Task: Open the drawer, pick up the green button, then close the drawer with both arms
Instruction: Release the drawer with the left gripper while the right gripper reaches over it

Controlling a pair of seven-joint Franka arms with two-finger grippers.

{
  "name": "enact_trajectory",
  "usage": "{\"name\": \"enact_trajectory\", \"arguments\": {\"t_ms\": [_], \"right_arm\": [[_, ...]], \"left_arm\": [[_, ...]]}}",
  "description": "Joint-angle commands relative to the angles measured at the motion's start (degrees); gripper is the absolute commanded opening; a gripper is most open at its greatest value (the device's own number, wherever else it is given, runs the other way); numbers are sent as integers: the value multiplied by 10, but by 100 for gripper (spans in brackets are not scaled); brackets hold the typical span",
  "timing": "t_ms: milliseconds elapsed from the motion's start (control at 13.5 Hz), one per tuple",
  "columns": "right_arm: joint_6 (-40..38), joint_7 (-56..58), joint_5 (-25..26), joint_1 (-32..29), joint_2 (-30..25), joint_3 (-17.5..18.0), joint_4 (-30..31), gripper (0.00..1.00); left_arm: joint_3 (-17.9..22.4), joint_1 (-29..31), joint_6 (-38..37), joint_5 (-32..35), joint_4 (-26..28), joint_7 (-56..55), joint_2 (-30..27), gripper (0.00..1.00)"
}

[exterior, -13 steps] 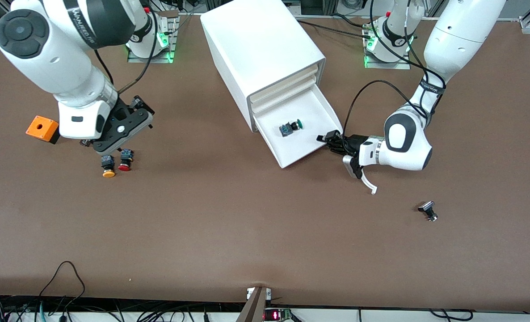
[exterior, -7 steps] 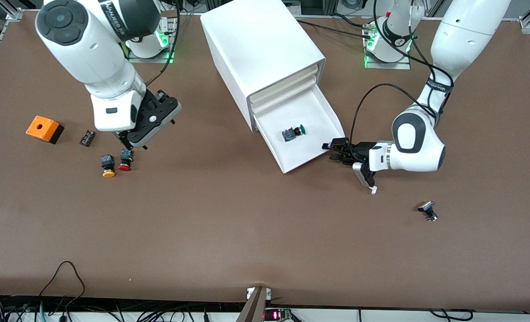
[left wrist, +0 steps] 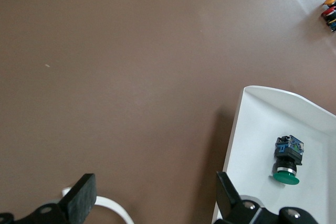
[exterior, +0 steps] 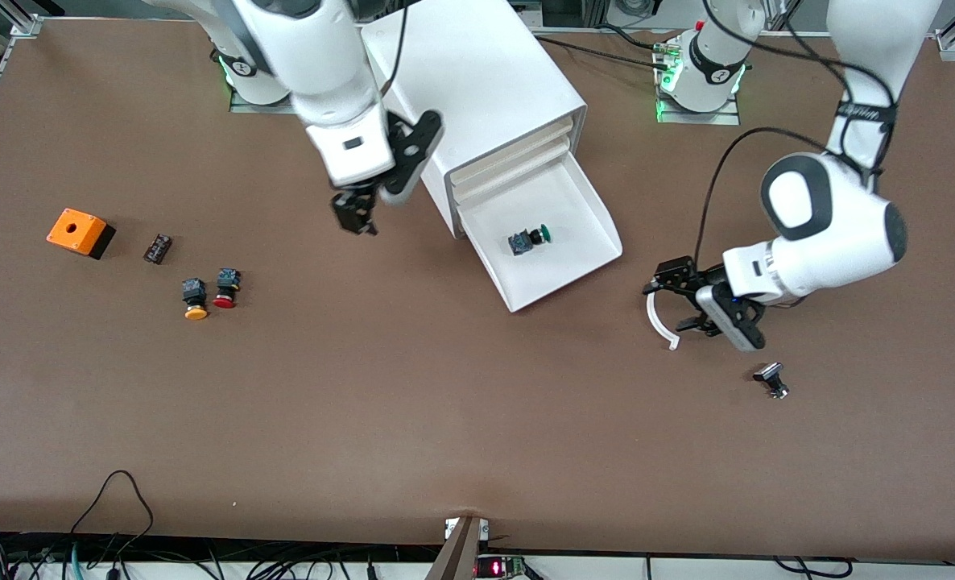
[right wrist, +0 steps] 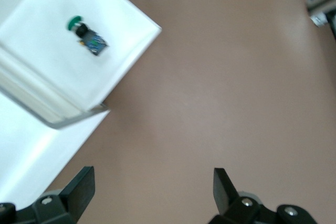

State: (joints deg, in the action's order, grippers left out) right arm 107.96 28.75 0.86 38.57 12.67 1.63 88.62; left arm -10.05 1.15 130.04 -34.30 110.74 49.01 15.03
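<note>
The lowest drawer (exterior: 586, 211) of the white cabinet (exterior: 469, 80) stands pulled out. The green-capped button (exterior: 528, 239) lies on its side inside it. My right gripper (exterior: 356, 217) hangs open and empty over the table beside the cabinet, on the right arm's side. Its wrist view shows the drawer (right wrist: 126, 19) and the button (right wrist: 86, 35) ahead of the open gripper (right wrist: 152, 190). My left gripper (exterior: 675, 303) is open and empty, well above the table just off the drawer's front corner. Its wrist view shows the drawer (left wrist: 257, 135), the button (left wrist: 286, 161) and the open gripper (left wrist: 155, 203).
A white curved strip (exterior: 659, 321) lies on the table under my left gripper and shows in its wrist view (left wrist: 113, 207). A small black and silver part (exterior: 771, 379) lies nearer the front camera. An orange box (exterior: 80, 232), a dark block (exterior: 157, 248), a yellow-capped button (exterior: 195, 298) and a red-capped button (exterior: 225, 288) lie toward the right arm's end.
My right arm has swung from over the red and yellow buttons to beside the cabinet. My left gripper has drawn back from the drawer's front edge and turned. The drawer stays open.
</note>
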Motion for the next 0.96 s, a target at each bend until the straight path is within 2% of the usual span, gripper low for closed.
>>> {"name": "enact_trajectory", "arguments": {"t_ms": [0, 74, 297, 519, 742, 890], "right_arm": [[-1, 56, -37, 12, 18, 0, -14, 100], [0, 88, -49, 12, 20, 0, -14, 100], [2, 217, -92, 9, 45, 0, -30, 100], [-15, 242, -88, 29, 93, 1, -91, 100], [-11, 265, -54, 69, 140, 0, -114, 100], [-13, 265, -47, 84, 174, 0, -146, 100]], "left_arm": [[-1, 14, -38, 102, 17, -60, -74, 100], [14, 15, -70, 137, 12, -98, -95, 100], [47, 15, -219, 257, -92, -217, -108, 100], [63, 15, -351, 330, -174, -293, -111, 100], [78, 14, -431, 357, -189, -364, -126, 100], [79, 14, -428, 362, -186, -381, -124, 100]]}}
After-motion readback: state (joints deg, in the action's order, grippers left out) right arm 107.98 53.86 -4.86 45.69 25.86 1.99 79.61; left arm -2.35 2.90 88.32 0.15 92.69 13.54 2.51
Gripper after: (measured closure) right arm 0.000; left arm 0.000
